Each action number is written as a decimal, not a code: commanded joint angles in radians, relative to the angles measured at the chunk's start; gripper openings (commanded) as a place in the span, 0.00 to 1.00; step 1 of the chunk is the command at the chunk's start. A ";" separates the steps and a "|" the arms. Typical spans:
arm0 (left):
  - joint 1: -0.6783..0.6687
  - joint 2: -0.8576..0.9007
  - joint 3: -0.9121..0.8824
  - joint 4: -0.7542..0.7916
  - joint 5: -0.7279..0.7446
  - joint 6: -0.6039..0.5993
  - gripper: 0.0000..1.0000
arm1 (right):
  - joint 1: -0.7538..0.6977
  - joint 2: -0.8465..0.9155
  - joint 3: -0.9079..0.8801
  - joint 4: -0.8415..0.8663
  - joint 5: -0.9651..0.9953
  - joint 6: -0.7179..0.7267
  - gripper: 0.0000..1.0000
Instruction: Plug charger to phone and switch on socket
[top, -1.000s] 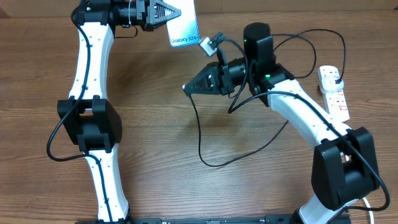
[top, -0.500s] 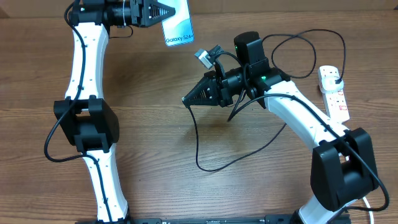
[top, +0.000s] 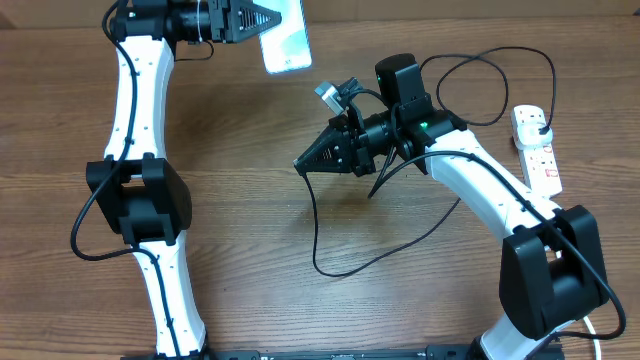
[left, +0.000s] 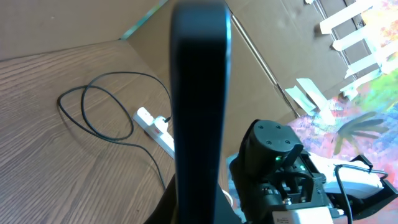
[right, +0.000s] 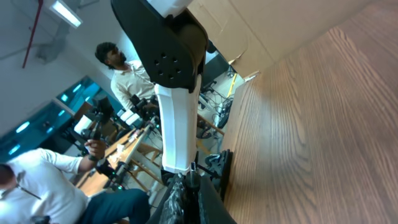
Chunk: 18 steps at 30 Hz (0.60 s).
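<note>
Left gripper (top: 272, 20) clamped on the phone (top: 285, 48), top centre; its Galaxy S24 text, legible before, is now unreadable. My right gripper (top: 300, 163) pinches the charger (top: 330, 265) mid-frame. Socket (top: 535, 150) at right edge.

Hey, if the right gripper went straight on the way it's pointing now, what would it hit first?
Probably the left arm. The right gripper points left over the table toward that arm's elbow, and its wrist view shows the arm dead ahead. Heights are unclear.
</note>
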 joint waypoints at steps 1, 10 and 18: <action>0.002 -0.044 0.012 -0.002 0.028 0.013 0.04 | 0.000 -0.011 0.006 -0.057 0.076 0.035 0.04; 0.002 -0.044 0.012 -0.027 0.027 -0.035 0.04 | 0.000 -0.011 0.006 -0.518 1.187 0.487 0.04; 0.002 -0.044 0.012 -0.027 0.018 -0.139 0.04 | 0.002 -0.011 -0.034 -0.623 1.450 0.555 0.04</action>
